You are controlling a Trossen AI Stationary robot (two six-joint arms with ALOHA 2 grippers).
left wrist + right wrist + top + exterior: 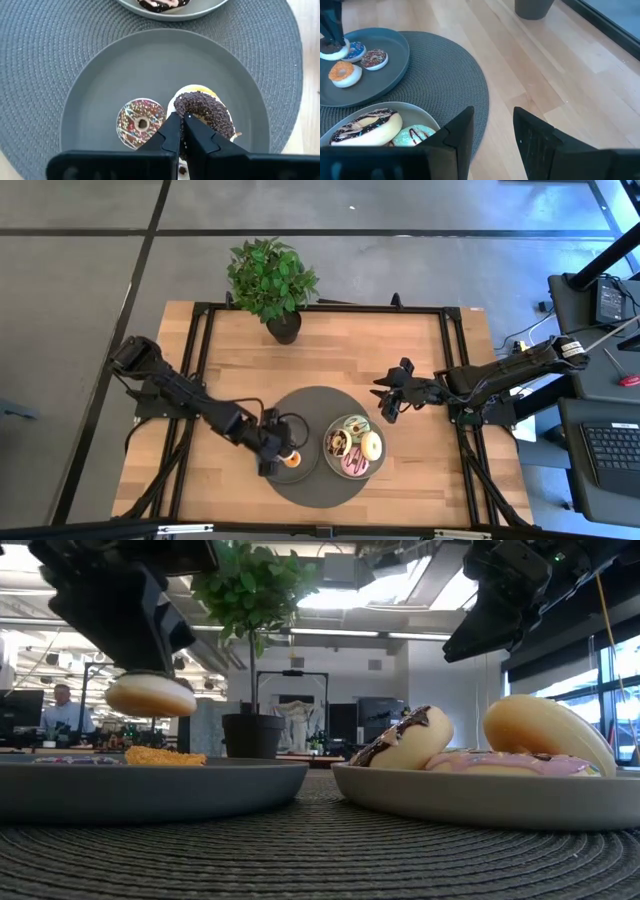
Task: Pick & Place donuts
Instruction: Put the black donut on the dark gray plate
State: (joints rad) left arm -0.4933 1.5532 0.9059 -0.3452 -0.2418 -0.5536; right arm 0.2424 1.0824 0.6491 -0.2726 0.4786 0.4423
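From above, your left gripper sits over the smaller grey plate on the round mat, hiding most of the mini donuts. The right gripper hangs beside the mat, above bare table, near the other plate of bigger donuts.

At table height you see what the top view hides: the dark mini donut is lifted clear of its plate, above the orange one.

Your left wrist camera shows the fingers nearly closed, pinching that chocolate-sprinkled ring through its hole, with a brown speckled one beside it.

The right wrist camera shows its fingers spread apart, holding nothing (the chocolate-iced and green donuts lie just ahead).
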